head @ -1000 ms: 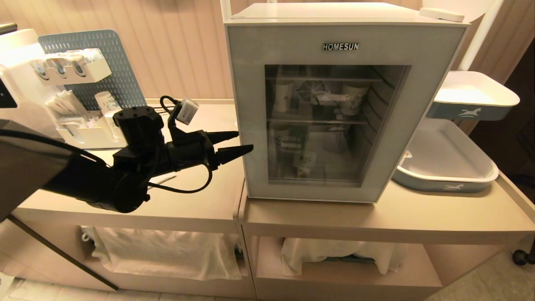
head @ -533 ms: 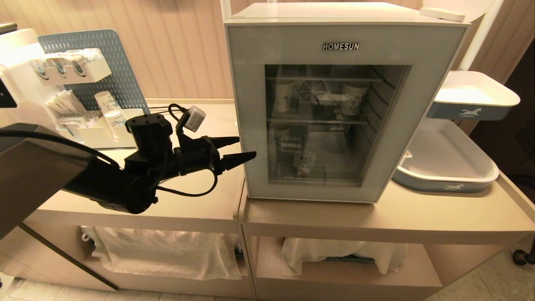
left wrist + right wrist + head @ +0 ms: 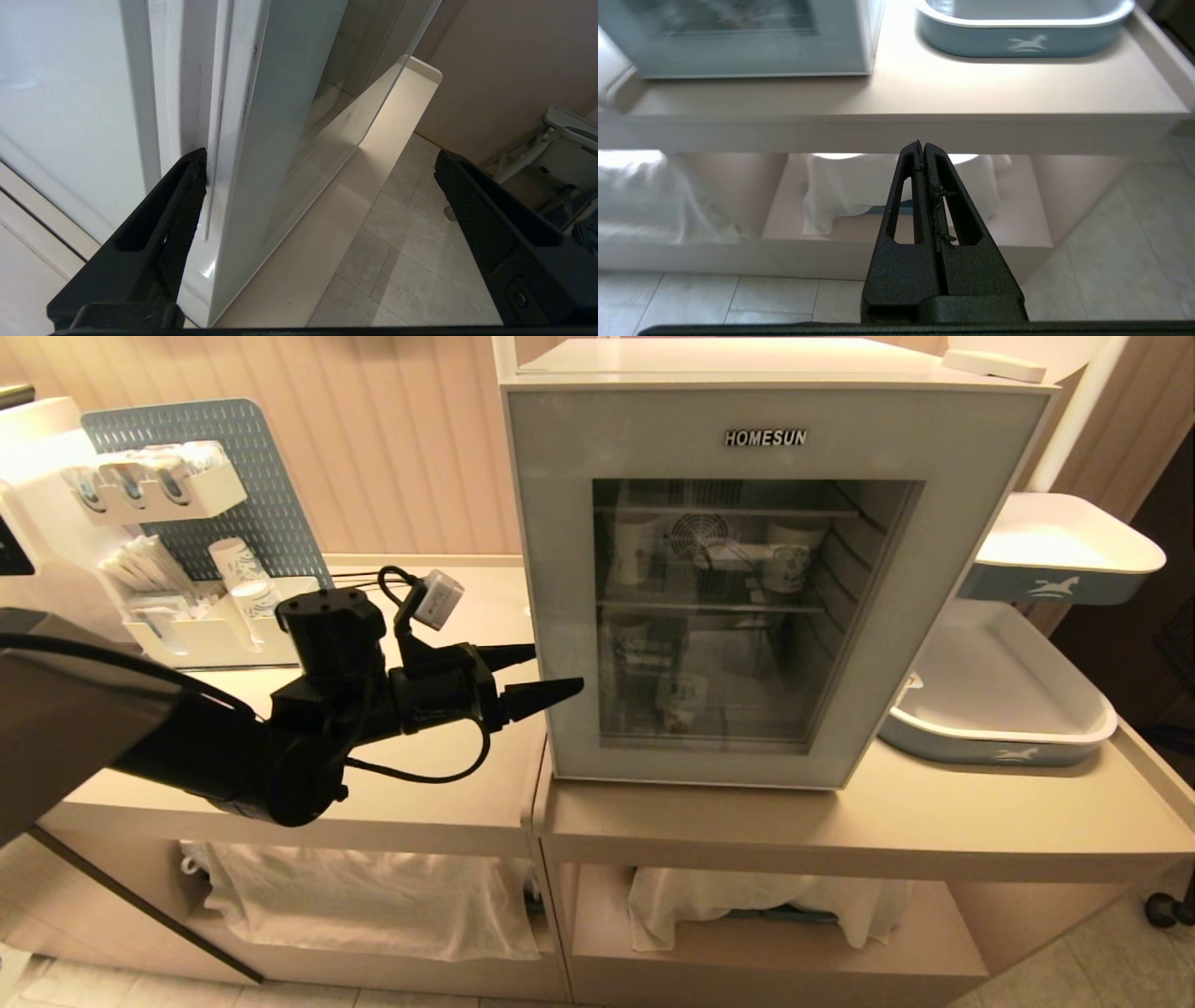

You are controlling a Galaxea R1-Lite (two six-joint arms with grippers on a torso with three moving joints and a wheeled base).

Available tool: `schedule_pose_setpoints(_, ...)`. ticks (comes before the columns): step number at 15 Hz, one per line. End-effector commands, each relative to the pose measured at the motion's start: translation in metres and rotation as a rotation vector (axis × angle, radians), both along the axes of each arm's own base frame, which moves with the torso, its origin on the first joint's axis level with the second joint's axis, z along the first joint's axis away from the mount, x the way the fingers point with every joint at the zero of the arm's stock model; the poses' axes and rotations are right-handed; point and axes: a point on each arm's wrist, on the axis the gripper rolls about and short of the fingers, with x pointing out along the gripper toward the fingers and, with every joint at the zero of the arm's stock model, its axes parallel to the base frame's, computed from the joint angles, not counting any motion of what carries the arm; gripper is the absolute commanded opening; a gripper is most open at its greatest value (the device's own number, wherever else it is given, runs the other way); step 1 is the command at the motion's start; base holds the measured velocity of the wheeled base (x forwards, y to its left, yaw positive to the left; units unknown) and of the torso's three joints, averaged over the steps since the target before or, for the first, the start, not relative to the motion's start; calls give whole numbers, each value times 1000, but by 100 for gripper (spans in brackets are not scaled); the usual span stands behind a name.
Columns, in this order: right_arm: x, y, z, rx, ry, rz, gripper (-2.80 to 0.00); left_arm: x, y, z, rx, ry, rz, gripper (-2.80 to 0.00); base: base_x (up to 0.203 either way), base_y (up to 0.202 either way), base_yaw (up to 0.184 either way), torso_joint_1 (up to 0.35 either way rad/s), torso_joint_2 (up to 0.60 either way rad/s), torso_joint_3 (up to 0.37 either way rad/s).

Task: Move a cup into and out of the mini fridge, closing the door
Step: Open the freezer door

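Observation:
The mini fridge [image 3: 775, 392] stands on the counter with its door [image 3: 560, 523] closed. Through the glass, a small white cup [image 3: 680, 693] with a printed lid shows dimly on the lower shelf. My left gripper [image 3: 553, 672] is open at the door's left edge, level with that shelf. One finger lies along the fridge's side and the other is in front of the door frame. In the left wrist view the door's edge [image 3: 261, 140] stands between the fingers of the left gripper [image 3: 321, 156], and one fingertip [image 3: 191, 186] sits at the seam with the fridge body [image 3: 70, 93]. My right gripper [image 3: 923, 144] hangs shut and empty below the counter front.
Two blue-and-white trays [image 3: 999, 728] sit right of the fridge, one raised [image 3: 1064, 560]. A pegboard organiser [image 3: 187, 523] with paper cups stands at the back left. Taller paper cups [image 3: 789, 560] are on the fridge's upper shelf. White cloths [image 3: 373, 896] fill the shelf under the counter.
My left gripper has moved right and slightly down, its jaws opening wider, so the near finger now overlaps the door's left frame. The door stays closed.

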Motion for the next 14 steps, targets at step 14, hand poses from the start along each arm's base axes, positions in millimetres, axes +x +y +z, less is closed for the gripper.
schedule_pose_setpoints(14,0,0,0,3,1,1,-280,-121,-8,34,-12,-35,-167,0,0,0,0,0,0,0)
